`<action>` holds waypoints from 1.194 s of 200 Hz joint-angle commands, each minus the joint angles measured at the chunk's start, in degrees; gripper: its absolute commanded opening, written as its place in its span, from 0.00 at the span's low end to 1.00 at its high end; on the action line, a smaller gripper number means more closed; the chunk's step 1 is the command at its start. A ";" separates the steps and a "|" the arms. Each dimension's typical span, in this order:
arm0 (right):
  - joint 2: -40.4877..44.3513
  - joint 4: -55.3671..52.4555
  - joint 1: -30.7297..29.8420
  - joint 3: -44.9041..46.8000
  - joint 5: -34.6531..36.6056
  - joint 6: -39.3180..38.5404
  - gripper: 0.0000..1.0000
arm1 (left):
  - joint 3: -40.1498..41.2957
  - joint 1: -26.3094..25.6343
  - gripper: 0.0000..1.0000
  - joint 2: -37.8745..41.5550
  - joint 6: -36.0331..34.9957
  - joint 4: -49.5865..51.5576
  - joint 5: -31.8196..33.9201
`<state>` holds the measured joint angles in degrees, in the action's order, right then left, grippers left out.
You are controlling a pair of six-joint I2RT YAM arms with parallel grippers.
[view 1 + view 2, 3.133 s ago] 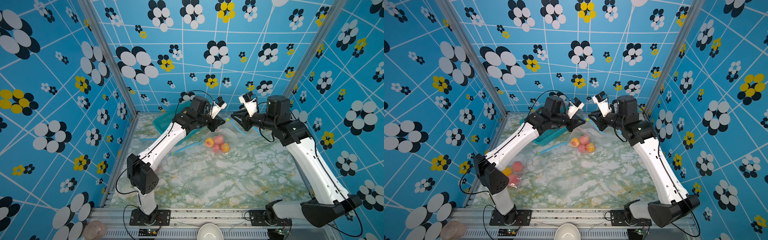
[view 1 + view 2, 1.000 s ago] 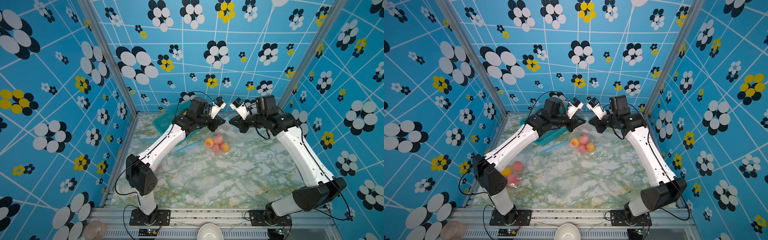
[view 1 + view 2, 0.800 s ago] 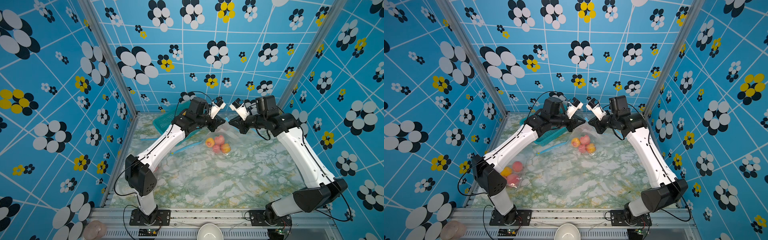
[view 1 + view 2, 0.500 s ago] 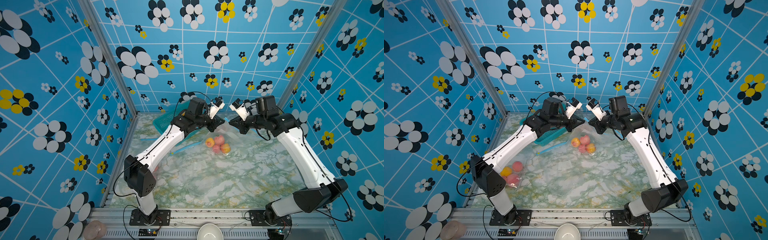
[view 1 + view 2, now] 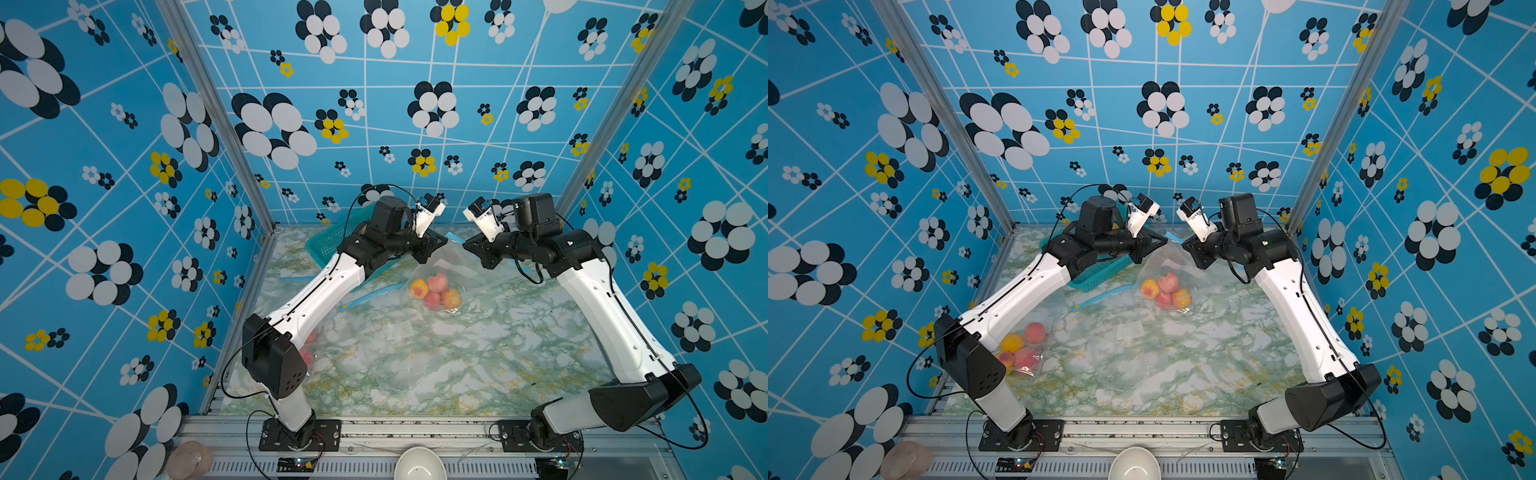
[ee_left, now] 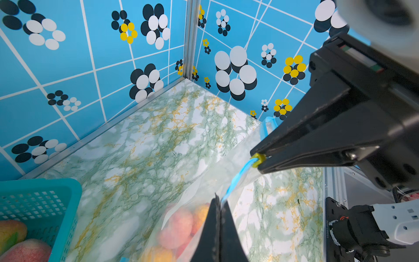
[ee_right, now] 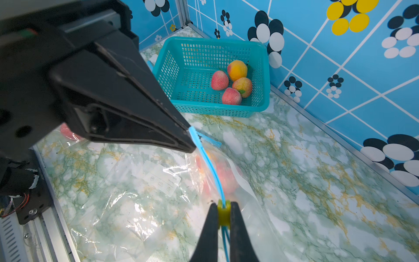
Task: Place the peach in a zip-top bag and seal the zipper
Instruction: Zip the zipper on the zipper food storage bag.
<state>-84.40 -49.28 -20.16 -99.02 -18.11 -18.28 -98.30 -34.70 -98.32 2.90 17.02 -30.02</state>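
A clear zip-top bag (image 5: pixel 436 266) hangs between my two grippers in both top views, with several peaches (image 5: pixel 1165 291) inside, low by the table. My left gripper (image 6: pixel 218 199) is shut on one end of the bag's blue zipper strip (image 6: pixel 238 179). My right gripper (image 7: pixel 224 207) is shut on the yellow slider (image 7: pixel 224 215). The zipper strip (image 7: pixel 209 165) runs taut from the slider to the left gripper (image 7: pixel 189 138). The two gripper tips stand close together, left gripper (image 5: pixel 442 241) and right gripper (image 5: pixel 467 246).
A teal basket (image 7: pixel 217 111) with several loose peaches (image 7: pixel 219 79) stands at the back left corner. A second bag of peaches (image 5: pixel 1021 345) lies by the left arm's base. Empty clear bags (image 7: pixel 127 197) lie flat mid-table. A white bowl (image 5: pixel 1136 463) sits off the front rail.
Since three seconds ago my right gripper has closed on the slider. Over the last second both arms have barely moved.
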 commanded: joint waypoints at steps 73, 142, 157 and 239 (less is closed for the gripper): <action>4.92 -3.62 1.62 4.45 10.13 6.43 0.08 | 3.06 3.41 0.00 3.66 3.86 -5.39 3.88; 4.85 -6.76 1.97 3.75 17.18 11.29 0.08 | 4.67 4.33 0.00 3.97 5.85 -7.60 4.72; 5.06 -7.58 1.97 3.92 18.46 12.04 0.08 | 4.70 4.29 0.00 4.02 6.06 -7.78 4.85; 7.38 -9.98 2.22 5.90 20.18 12.17 0.11 | 5.60 5.81 0.00 4.49 6.92 -8.76 5.42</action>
<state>-79.18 -54.68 -19.07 -94.85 -1.78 -6.76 -93.08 -31.75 -96.95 9.06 10.07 -27.44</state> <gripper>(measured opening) 0.109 0.042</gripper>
